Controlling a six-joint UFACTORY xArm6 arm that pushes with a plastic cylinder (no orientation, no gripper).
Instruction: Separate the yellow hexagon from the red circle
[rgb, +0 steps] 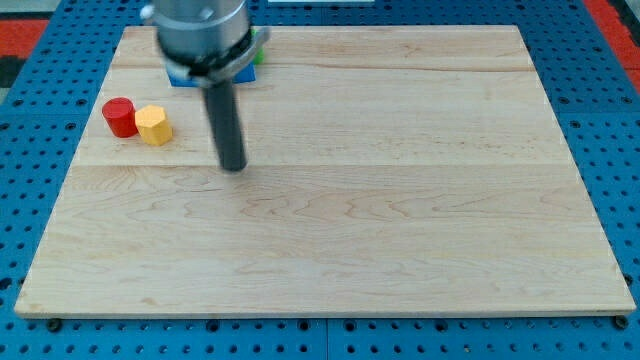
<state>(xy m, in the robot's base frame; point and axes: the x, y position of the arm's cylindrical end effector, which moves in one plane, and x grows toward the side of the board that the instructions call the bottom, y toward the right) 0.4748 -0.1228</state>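
Observation:
A red circle block (119, 116) sits near the left edge of the wooden board (400, 200). A yellow hexagon block (153, 125) sits right beside it on its right, touching or nearly touching it. My tip (233, 167) rests on the board to the right of the yellow hexagon and slightly lower in the view, about one rod width and more apart from it. The rod rises up to the arm's grey head at the view's top.
A blue block (187, 78) and a green block (260, 50) lie at the board's top left, mostly hidden behind the arm's head; their shapes cannot be made out. Blue pegboard (620, 150) surrounds the board.

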